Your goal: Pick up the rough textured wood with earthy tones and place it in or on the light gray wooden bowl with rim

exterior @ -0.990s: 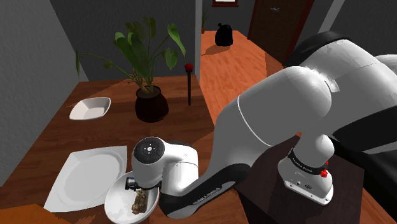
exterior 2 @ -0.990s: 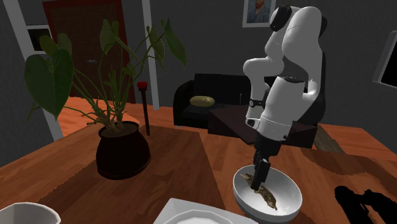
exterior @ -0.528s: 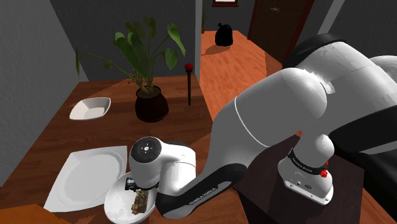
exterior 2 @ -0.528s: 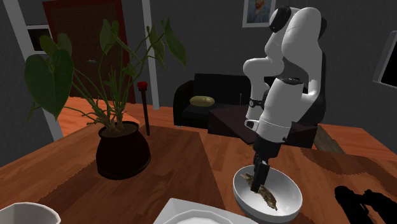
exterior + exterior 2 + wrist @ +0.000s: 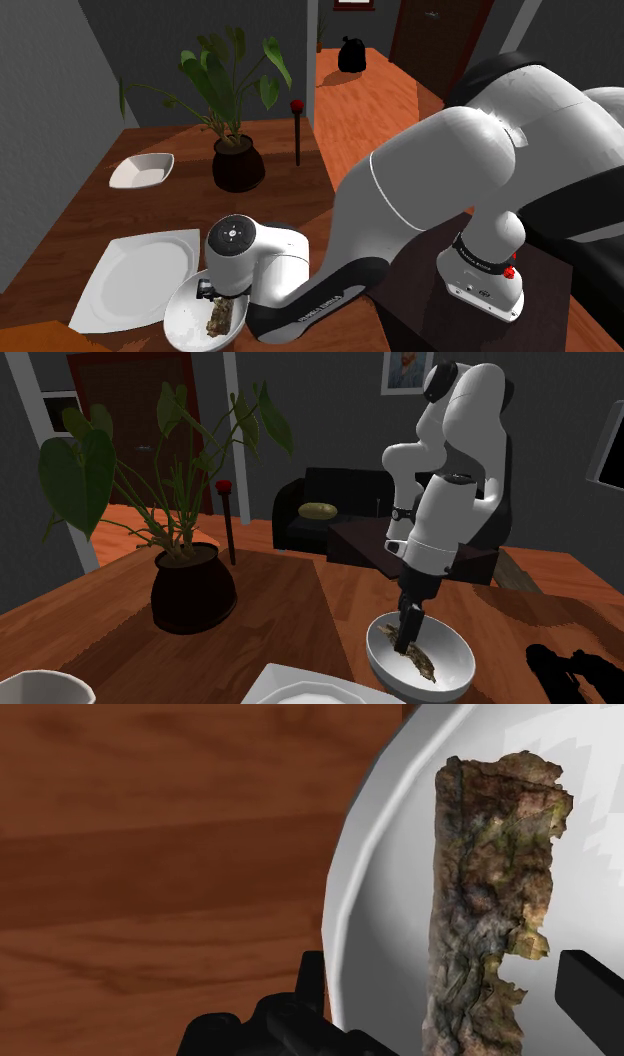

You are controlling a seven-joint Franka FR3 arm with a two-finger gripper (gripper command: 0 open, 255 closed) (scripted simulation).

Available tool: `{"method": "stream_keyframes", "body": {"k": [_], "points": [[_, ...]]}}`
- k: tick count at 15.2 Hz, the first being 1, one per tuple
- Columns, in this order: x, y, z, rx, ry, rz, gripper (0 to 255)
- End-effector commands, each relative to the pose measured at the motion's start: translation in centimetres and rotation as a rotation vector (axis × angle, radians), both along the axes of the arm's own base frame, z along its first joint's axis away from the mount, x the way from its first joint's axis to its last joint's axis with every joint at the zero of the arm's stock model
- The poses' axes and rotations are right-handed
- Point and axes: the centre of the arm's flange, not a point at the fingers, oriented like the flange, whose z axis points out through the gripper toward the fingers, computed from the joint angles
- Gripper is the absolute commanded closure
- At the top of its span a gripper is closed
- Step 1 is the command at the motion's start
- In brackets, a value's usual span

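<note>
A rough brown and greenish piece of wood (image 5: 490, 894) lies inside the white rimmed bowl (image 5: 370, 874), stretching away from the hand. My gripper (image 5: 450, 1004) is open and straddles the near end of the wood, with a gap showing between the wood and each finger. In the second exterior view the gripper (image 5: 405, 637) points straight down into the bowl (image 5: 375, 642), right above the wood (image 5: 422, 664). In the shoulder view the bowl (image 5: 180, 312) sits at the table's near edge, and the wood (image 5: 215, 321) shows beneath the hand.
A white square plate (image 5: 135, 275) lies right beside the bowl. A dark potted plant (image 5: 238, 165), a small white dish (image 5: 142, 170) and a thin dark stick with a red top (image 5: 297, 130) stand farther back. A black object (image 5: 570, 667) sits at the second exterior view's lower right.
</note>
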Motion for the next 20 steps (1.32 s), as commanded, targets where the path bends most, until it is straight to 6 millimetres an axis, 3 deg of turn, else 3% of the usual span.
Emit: {"method": "stream_keyframes", "body": {"k": [1,4,20], "points": [[0.0,0.0,-0.5,0.009,-0.022,0.005,255],[0.0,0.4,-0.8,0.01,-0.021,0.005,255],[0.0,0.4,7.6,0.01,-0.021,0.005,255]]}}
